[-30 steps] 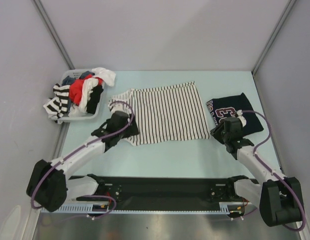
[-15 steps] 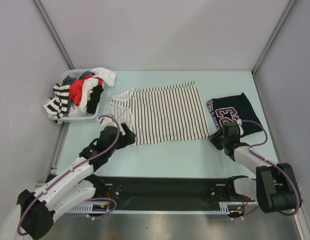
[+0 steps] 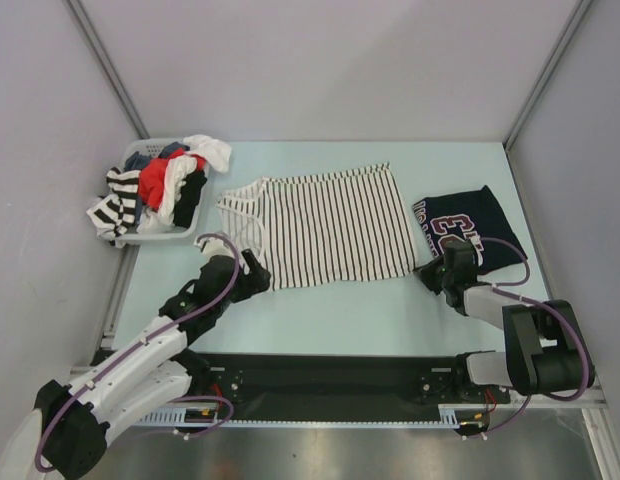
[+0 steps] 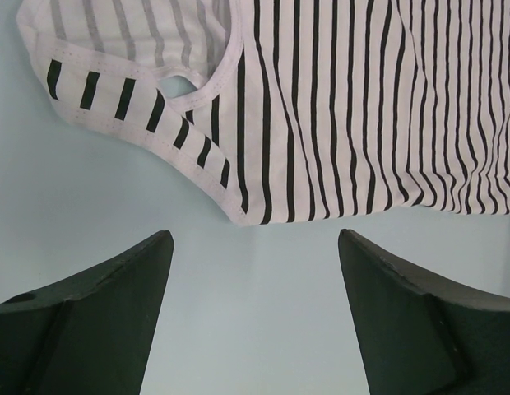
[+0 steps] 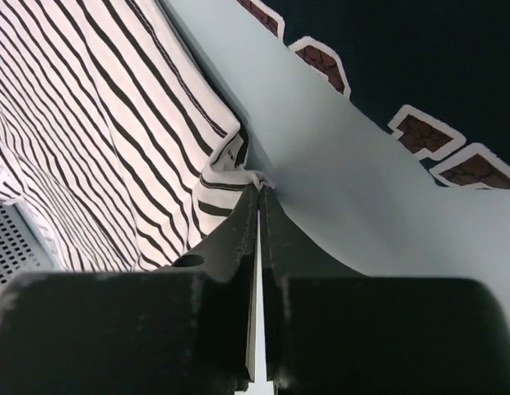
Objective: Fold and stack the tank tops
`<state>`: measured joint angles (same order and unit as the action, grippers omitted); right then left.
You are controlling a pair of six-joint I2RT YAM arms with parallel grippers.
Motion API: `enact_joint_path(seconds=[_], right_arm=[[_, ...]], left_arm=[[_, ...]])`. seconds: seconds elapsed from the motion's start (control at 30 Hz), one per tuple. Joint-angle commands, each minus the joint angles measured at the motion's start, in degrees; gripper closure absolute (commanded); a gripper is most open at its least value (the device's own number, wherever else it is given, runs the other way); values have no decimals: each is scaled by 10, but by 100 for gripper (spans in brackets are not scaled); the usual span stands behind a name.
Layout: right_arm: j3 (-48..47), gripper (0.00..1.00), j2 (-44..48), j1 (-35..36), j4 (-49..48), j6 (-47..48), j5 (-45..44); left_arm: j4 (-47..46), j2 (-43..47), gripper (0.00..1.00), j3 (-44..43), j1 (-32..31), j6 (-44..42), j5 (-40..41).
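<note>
**Risk: thin bite on the striped top, left side ungripped**

Right pincer (image 3: 436,268) is pressed together on the lower-right corner of the striped tank top (image 3: 330,225), which lies flat mid-frame. The wrist view shows only a small pucker of cloth at the tips. That looks like a thin bite, so a quick lift could pull it free.

Left pincer (image 4: 255,239) is spread wide and holds nothing. It hovers just off the top's lower-left corner, by the strap. If the right pulls before the left grips, the top probably drags sideways and the fold goes skewed. The strap there looks doubled over, and catching one layer only would leave it bunched.

Navy jersey (image 3: 460,228) sits folded at the right of the frame, just beside the right pincer, with a narrow strip of counter between it and the striped top. A wide arm sweep could nudge it and spoil that fold.

Surface: pale blue-green counter (image 3: 340,310), smooth and matte. Cloth likely slides on it easily.

Upper left: white basket (image 3: 180,232) heaped with clothes (image 3: 165,180), some hanging over the rim.

Room: plain grey wall panels (image 3: 320,60) on three sides, metal posts (image 3: 105,65) at the corners.
</note>
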<state>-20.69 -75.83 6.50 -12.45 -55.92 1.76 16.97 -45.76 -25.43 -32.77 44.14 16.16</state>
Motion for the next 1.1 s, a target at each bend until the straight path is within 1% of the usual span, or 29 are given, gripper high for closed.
enact_joint_path(seconds=[0.0, 0.13, 0.17, 0.23, 0.3, 0.4, 0.43, 0.47, 0.5, 0.53, 0.57, 0.6, 0.73, 0.83, 0.87, 1.0, 1.07], right_arm=[[11, 100, 19, -2, 12, 19, -44], [15, 100, 82, 3, 49, 33, -80], [16, 100, 115, 5, 67, 35, -101], [21, 100, 146, 14, 80, 42, -123], [28, 100, 188, 18, 96, 43, -147], [35, 100, 220, 19, 104, 48, -162], [36, 100, 224, 19, 106, 46, -163], [37, 100, 225, 21, 109, 47, -163], [37, 100, 225, 20, 108, 46, -162], [36, 100, 221, 20, 107, 47, -160], [35, 100, 218, 20, 107, 46, -160], [34, 100, 214, 21, 106, 47, -158], [31, 100, 203, 21, 103, 48, -150], [31, 100, 203, 20, 101, 49, -149], [31, 100, 202, 20, 101, 49, -149], [30, 100, 201, 20, 100, 49, -149], [30, 100, 200, 20, 100, 49, -148]], left_arm=[[-15, -6, 13, 8, -3, 17, -6], [-13, -28, 15, 13, -9, 36, 0], [-13, -34, 15, 13, -11, 41, 4], [-25, -46, 16, 17, -15, 53, 2], [-42, -50, 22, 29, -19, 62, -7], [-71, -63, 32, 43, -24, 72, -10], [-76, -70, 34, 49, -27, 74, -10], [-83, -74, 41, 51, -29, 75, -10], [-90, -79, 45, 53, -32, 77, -13], [-102, -90, 48, 55, -36, 77, -14], [-107, -97, 52, 56, -39, 78, -15], [-116, -103, 54, 54, -42, 79, -15], [-145, -136, 53, 54, -57, 81, -25], [-167, -147, 43, 55, -73, 78, -29], [-183, -152, 42, 56, -77, 77, -26], [-193, -177, 43, 52, -89, 83, -20], [-197, -190, 48, 47, -90, 85, -20]])
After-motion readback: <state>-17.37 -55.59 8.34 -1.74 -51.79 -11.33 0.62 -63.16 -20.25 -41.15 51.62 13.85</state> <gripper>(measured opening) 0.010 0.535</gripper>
